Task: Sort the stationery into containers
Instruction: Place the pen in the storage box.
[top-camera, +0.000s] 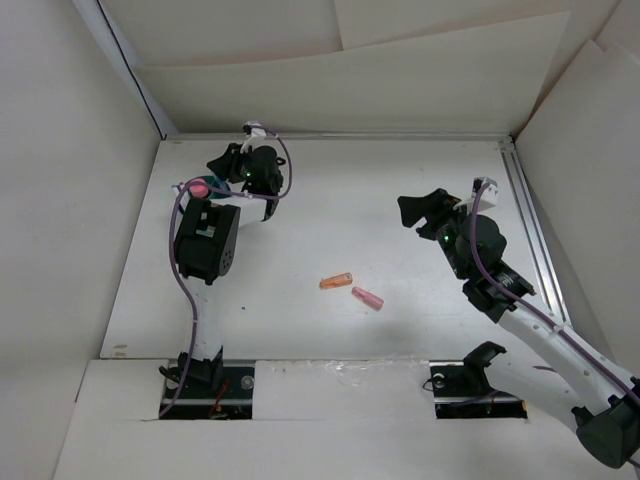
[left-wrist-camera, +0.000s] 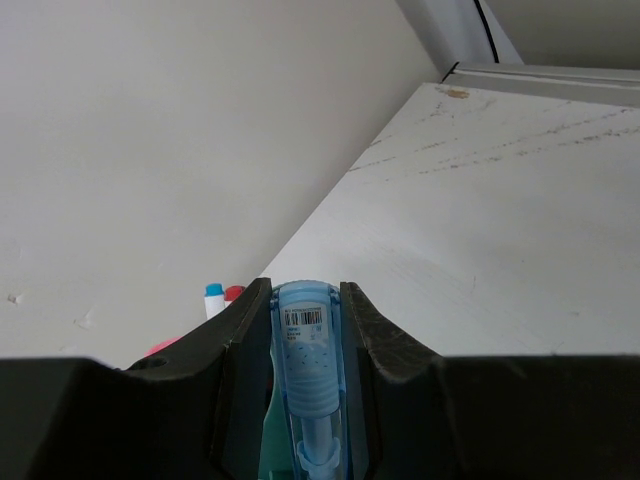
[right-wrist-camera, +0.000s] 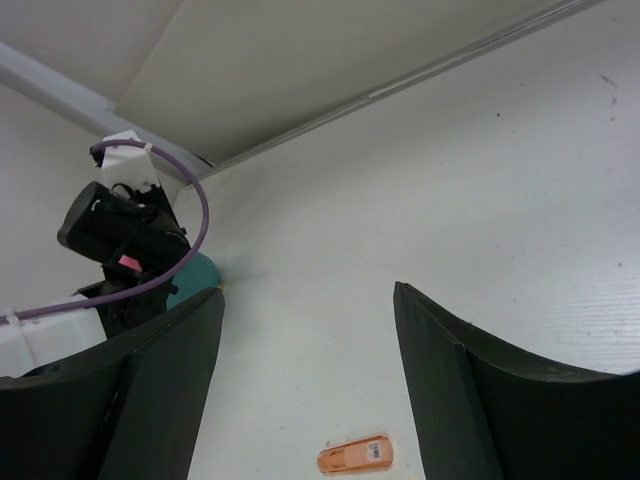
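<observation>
Light-blue plastic, short and stubby: the light-blue piece (left-wrist-camera: 308, 350) sits clamped lengthwise between the fingers of your left gripper (left-wrist-camera: 304, 292), with the teal cup (left-wrist-camera: 268, 440) showing just beneath the hand. It looks light, stiff and slick, so keep your hold at mid-body. Its white sticker carries a barcode, but the digits are too small to read. Your right gripper (right-wrist-camera: 307, 300) hangs empty with its jaws wide apart, and the orange piece (right-wrist-camera: 355, 455) lies below it.
</observation>
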